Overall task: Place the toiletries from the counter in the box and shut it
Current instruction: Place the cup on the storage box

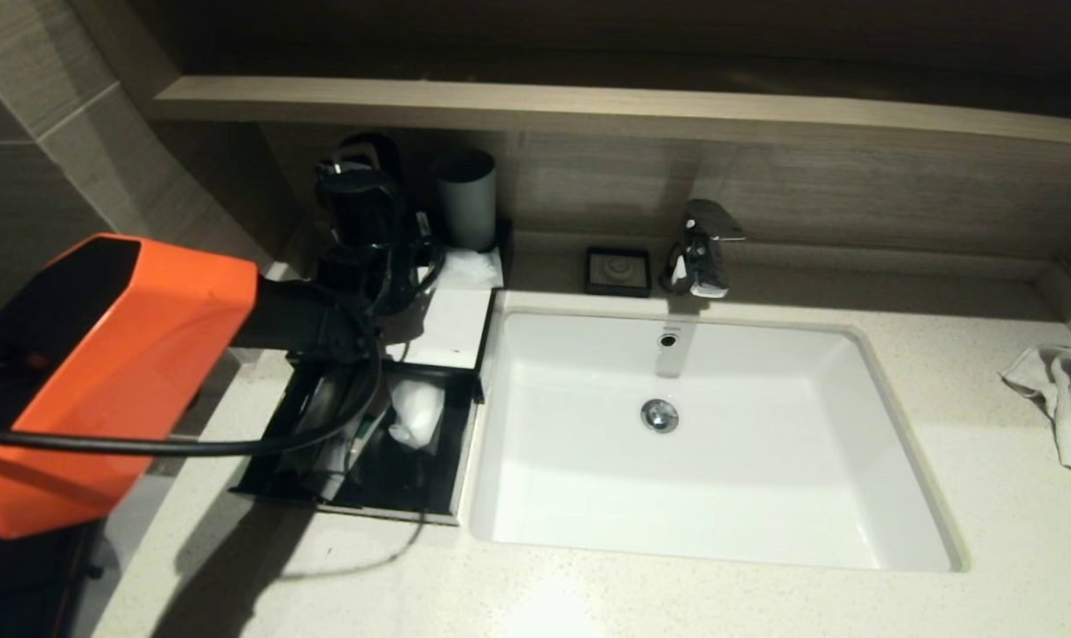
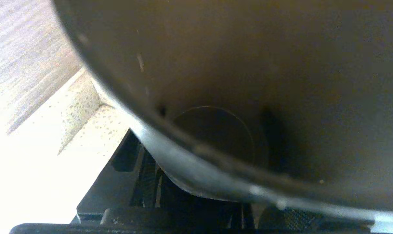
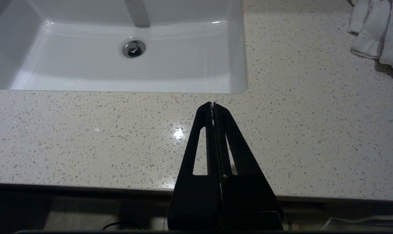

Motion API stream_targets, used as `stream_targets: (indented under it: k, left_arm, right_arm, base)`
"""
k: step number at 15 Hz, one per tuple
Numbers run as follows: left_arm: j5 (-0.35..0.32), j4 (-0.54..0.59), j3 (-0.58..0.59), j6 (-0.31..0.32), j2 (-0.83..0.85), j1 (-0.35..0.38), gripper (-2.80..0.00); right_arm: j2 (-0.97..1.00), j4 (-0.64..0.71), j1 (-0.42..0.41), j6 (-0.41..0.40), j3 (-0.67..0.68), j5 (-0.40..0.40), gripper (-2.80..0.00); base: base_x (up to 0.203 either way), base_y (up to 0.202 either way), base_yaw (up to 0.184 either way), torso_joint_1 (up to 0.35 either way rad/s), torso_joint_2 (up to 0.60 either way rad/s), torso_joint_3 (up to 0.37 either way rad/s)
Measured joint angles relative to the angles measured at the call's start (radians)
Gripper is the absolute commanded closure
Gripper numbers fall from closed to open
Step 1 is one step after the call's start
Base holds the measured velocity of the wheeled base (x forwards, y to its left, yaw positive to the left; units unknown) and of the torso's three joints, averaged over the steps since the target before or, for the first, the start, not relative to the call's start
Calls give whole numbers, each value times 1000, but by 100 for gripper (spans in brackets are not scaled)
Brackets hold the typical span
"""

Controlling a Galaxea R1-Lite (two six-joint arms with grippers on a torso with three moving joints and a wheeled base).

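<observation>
The black box with its white top panel (image 1: 451,323) stands on the cream counter (image 1: 588,594), left of the sink (image 1: 889,461). Its drawer (image 1: 446,452) is pulled out toward me. In it lie the small squarish packet with a white pad (image 1: 414,415) and the long packets (image 1: 358,439), partly hidden by my left arm's cable. My left gripper (image 1: 367,266) is at the back of the box, right against the dark cup (image 1: 358,208), whose inside fills the left wrist view (image 2: 248,81). My right gripper (image 3: 212,105) is shut and empty over the counter's front edge.
A grey cup (image 1: 466,199) stands behind the box, with white crumpled wrap (image 1: 469,264) in front of it. A small black square dish (image 1: 618,270) and the tap (image 1: 699,248) sit behind the sink. A white towel (image 1: 1062,399) lies at the far right.
</observation>
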Motion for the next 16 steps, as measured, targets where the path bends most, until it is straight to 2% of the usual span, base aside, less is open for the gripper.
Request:
stream_targets:
  k: [7, 8, 16]
  left_arm:
    - [-6, -1, -4, 0, 14, 11, 0]
    - [-7, -1, -4, 0, 14, 12, -280]
    - [-7, -4, 5, -1, 16, 11, -280]
  right_arm:
    - [0, 0, 0, 0, 0, 0, 0]
    - [0, 0, 0, 0, 0, 0, 0]
    - [0, 0, 0, 0, 0, 0, 0]
  base:
    - [0, 0, 0, 0, 0, 0]
    - [0, 0, 0, 0, 0, 0]
    - [0, 0, 0, 0, 0, 0]
